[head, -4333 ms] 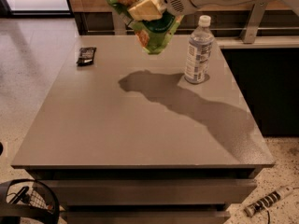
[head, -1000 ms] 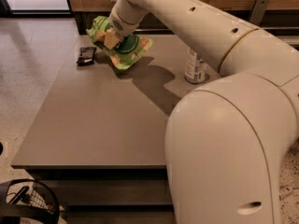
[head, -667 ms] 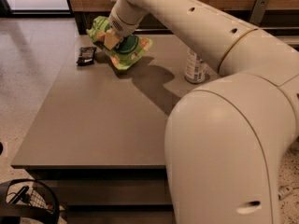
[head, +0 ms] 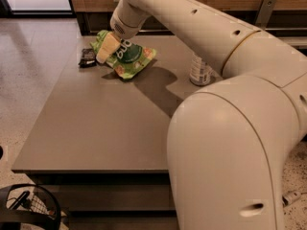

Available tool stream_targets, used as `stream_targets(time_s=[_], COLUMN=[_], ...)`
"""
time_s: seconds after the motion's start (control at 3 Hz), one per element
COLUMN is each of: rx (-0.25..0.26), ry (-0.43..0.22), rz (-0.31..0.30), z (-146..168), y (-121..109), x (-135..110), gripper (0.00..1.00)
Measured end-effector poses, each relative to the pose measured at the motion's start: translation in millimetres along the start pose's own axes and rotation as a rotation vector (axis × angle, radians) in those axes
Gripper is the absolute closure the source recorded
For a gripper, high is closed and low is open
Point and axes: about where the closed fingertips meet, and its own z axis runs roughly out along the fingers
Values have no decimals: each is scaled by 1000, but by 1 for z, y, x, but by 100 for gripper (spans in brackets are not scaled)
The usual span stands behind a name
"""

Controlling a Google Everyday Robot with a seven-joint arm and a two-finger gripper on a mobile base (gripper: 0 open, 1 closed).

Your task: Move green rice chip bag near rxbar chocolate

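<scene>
bag location: green rice chip bag (head: 128, 57) is down on the surface (head: 105, 128), far-left corner, lying slightly tilted. Its left edge is just beside the rxbar chocolate (head: 88, 57); can't tell if they touch.
gripper: gripper (head: 106, 48) is at the bag's upper-left edge, between bag and bar, with the arm reaching in from the right.
jaws: they are open and have let go of the bag. Only one side shows.
handling: my read is light, air-filled, soft crinkly film. It's glossy, so likely slippery, and the chips inside will crush under a hard squeeze.
grip point: a top or side seam or corner looks best. A flat fold is easier to pinch than the puffed middle.
other: water bottle (head: 199, 71) stands well apart on the right, partly behind the arm.
vs 4.3 s ago: the bag was then hanging in the air over the far edge near the bottle. It is now set down next to the bar.
vs 0.7 s ago: bag and gripper are in almost the same place.
task status: placement looks done or nearly done.
</scene>
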Motion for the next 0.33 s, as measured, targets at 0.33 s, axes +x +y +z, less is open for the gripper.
stream_targets(time_s=[0.33], rx=[0], ry=[0], rz=[0], z=[0], y=[0], x=[0], gripper=[0])
